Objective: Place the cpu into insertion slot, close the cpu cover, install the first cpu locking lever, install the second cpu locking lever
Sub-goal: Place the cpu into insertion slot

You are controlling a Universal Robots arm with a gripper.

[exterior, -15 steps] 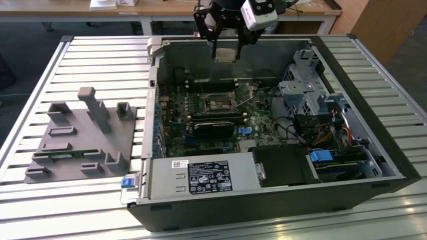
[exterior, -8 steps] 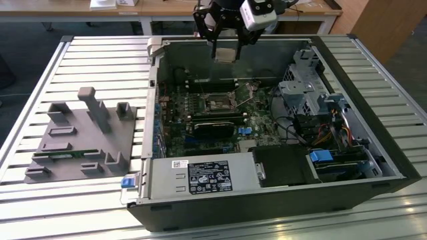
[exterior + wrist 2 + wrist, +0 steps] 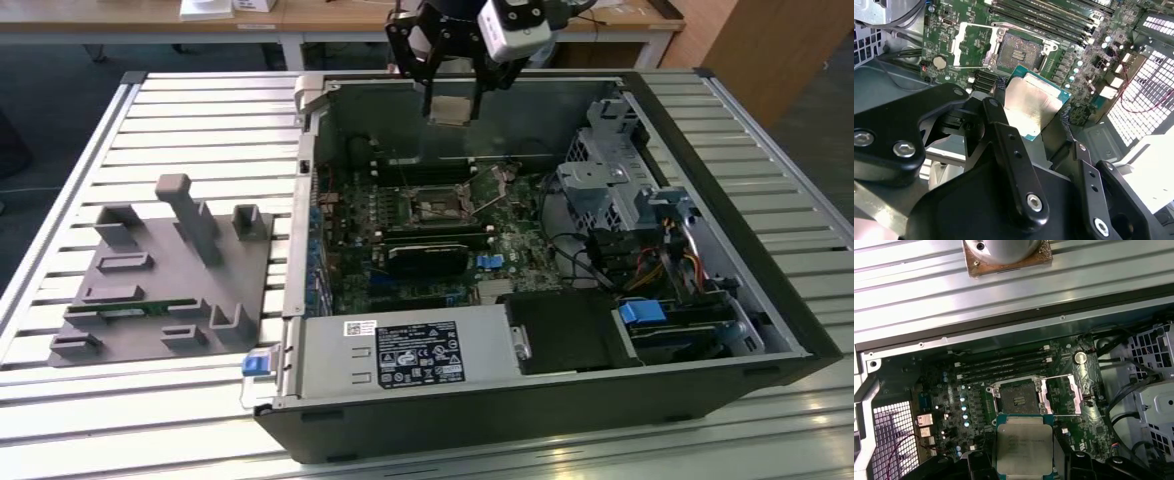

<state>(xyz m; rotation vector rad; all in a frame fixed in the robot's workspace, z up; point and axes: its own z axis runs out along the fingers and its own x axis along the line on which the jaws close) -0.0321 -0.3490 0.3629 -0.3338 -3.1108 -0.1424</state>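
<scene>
The claw [image 3: 451, 104] is closed on the cpu [image 3: 1031, 102], pinching two opposite edges between its fingers [image 3: 1000, 87]. The chip's pale face shows in both wrist views. The claw hangs over the open case [image 3: 534, 415] on the desk [image 3: 174, 120]. Below the claw and well apart from it lies the slot [image 3: 1016, 401], uncovered, with the cover [image 3: 1061, 395] swung open just beside it.
</scene>
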